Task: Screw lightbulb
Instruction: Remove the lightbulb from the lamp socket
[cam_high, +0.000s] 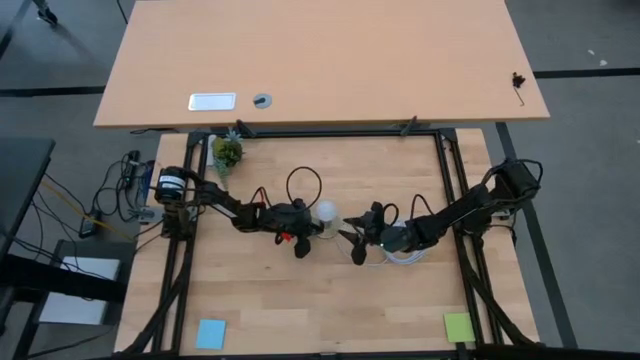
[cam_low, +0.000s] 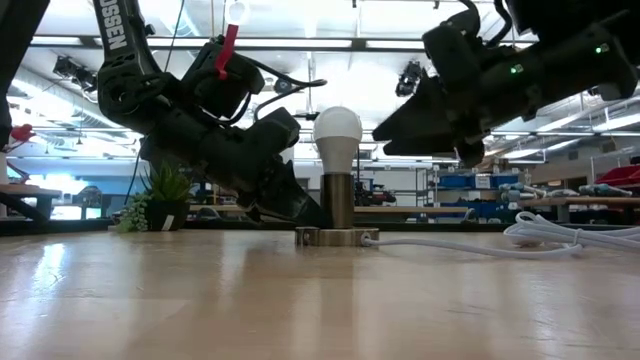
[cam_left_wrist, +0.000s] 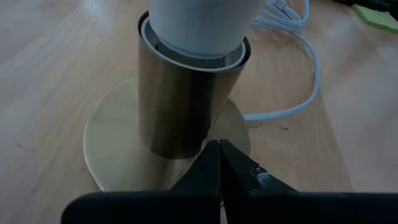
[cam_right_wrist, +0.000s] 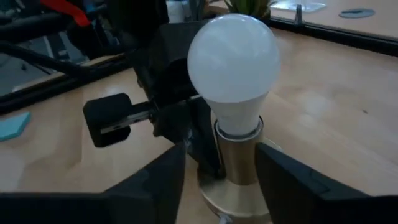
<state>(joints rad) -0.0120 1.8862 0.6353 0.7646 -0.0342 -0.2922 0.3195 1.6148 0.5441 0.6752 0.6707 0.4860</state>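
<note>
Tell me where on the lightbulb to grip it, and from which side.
Grip the lightbulb across its round white head, coming level from the right gripper's side. Only the head clears the brass socket, and the left gripper, shut, presses on the base opposite.

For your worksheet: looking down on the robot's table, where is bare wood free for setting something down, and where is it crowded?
Free: the near strip between the blue note and green note, and the far wood right of the plant. Crowded: the middle, where the left gripper, right gripper, lightbulb and cable cluster.

Robotics lab | framed wooden workbench (cam_high: 330, 290) — shelving (cam_low: 470, 185), ceiling strip lights (cam_low: 300, 42) behind
</note>
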